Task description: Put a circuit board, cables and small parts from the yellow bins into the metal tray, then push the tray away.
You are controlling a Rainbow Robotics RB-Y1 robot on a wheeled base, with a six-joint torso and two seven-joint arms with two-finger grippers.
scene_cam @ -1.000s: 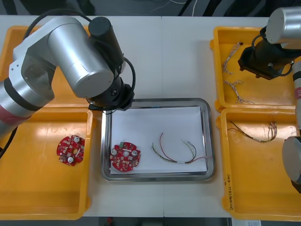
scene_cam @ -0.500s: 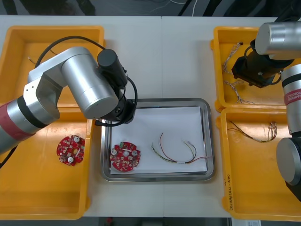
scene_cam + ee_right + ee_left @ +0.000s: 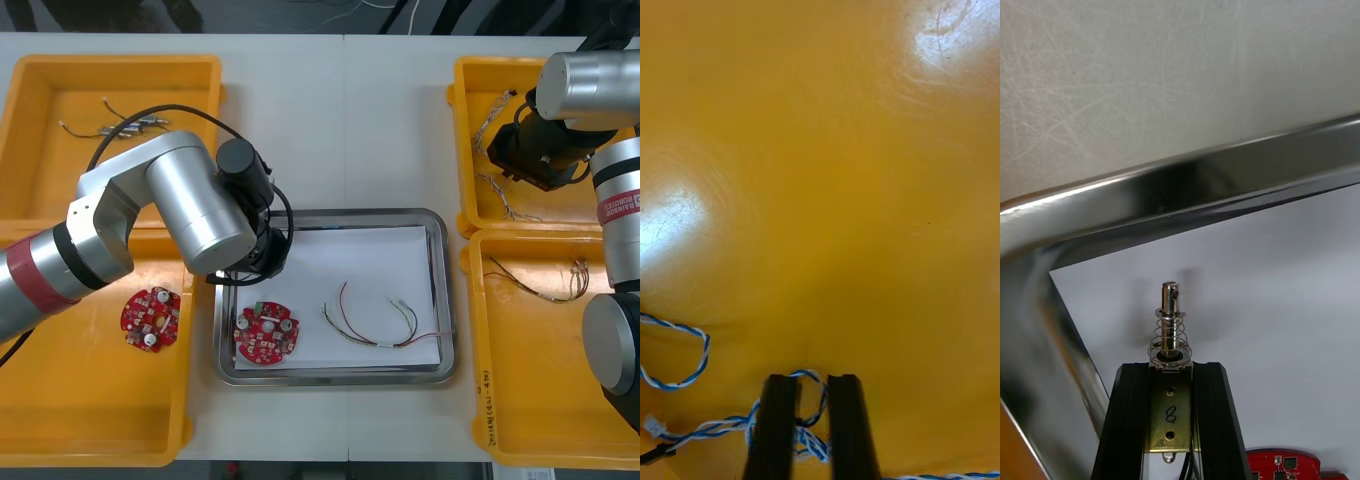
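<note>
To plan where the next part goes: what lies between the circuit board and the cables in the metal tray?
Nothing: in the front view, bare white tray floor separates the circuit board and the cables in the metal tray.

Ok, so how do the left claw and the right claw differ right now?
The left claw grips a small metal part; the right claw is open around a twisted blue and white cable. The left claw is over the tray's far left corner; the right claw is down in the far right bin. Only the left is shut on something.
</note>
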